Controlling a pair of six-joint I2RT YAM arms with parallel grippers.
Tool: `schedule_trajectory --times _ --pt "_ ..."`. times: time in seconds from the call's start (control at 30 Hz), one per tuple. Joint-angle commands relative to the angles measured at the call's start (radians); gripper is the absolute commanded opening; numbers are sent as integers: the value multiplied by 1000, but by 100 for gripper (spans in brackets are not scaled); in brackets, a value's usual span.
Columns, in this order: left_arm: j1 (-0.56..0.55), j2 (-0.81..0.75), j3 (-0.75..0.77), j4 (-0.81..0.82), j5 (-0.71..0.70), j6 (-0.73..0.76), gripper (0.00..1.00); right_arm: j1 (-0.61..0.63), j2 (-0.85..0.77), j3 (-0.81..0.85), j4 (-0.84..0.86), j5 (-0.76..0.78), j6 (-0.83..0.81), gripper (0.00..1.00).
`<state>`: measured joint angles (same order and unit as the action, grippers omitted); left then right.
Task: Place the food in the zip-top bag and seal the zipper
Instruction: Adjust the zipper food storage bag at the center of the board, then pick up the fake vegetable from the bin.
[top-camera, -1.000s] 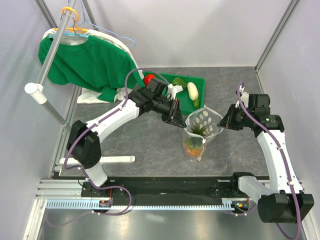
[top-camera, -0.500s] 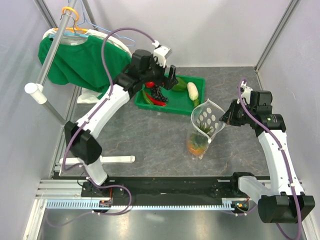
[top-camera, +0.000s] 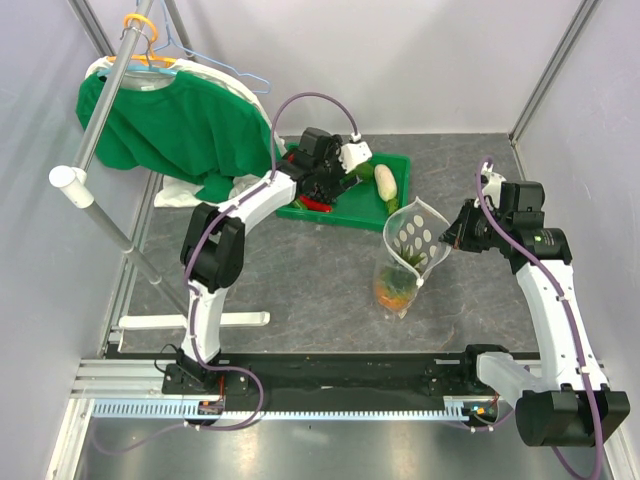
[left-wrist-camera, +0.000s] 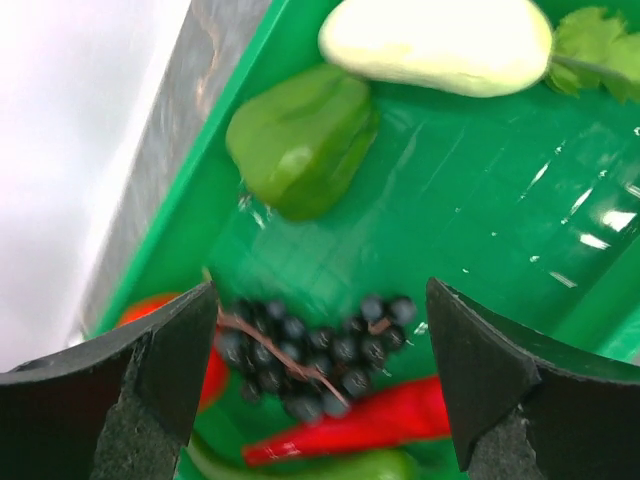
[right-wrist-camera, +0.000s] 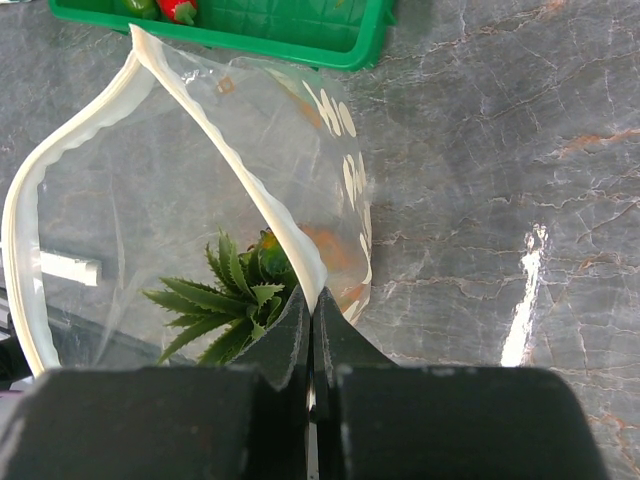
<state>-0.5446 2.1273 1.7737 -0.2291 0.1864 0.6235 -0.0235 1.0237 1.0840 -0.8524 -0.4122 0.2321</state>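
Note:
The clear dotted zip-top bag (top-camera: 412, 240) stands open on the table, and my right gripper (right-wrist-camera: 312, 300) is shut on its white zipper strip (right-wrist-camera: 250, 170). The orange pineapple (right-wrist-camera: 235, 290) with its green crown lies inside the bag. My left gripper (left-wrist-camera: 320, 300) hangs open just above the green tray (left-wrist-camera: 480, 200), its fingers on either side of the dark grapes (left-wrist-camera: 310, 350). A red chili (left-wrist-camera: 370, 420) lies just below the grapes and a red tomato (left-wrist-camera: 140, 305) peeks out behind the left finger. A green pepper (left-wrist-camera: 300, 140) and the white oblong vegetable (left-wrist-camera: 435, 45) lie further along the tray.
The green tray (top-camera: 360, 207) sits at the back middle of the table, left of the bag. A green shirt (top-camera: 170, 120) hangs from a metal rack (top-camera: 95, 140) at the back left. A white bar (top-camera: 200, 321) lies near the left arm's base.
My left gripper has opened, pulled back from the bag's mouth to the tray, and dropped low over the grapes. The right gripper has kept its hold on the bag.

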Motion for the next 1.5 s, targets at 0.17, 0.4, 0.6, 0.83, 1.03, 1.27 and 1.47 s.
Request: schedule_trajectory --times 0.17,0.4,0.6,0.83,1.03,1.27,1.47 --pt "8 141 84 195 226 470 91 0 -13 -6 50 -5 -2 0" --pt "5 243 131 255 191 596 93 0 -5 -9 58 -14 6 0" --pt "6 312 142 316 144 682 94 -3 4 -7 62 -19 12 0" --pt "6 373 159 438 137 716 93 -9 15 -4 65 -19 15 0" --pt "5 355 132 520 176 668 67 -13 19 -4 64 -23 16 0" --pt "6 122 -137 646 271 559 43 -13 15 -2 67 -40 18 0" --pt "17 -90 -342 639 318 553 31 -13 13 1 65 -54 16 0"
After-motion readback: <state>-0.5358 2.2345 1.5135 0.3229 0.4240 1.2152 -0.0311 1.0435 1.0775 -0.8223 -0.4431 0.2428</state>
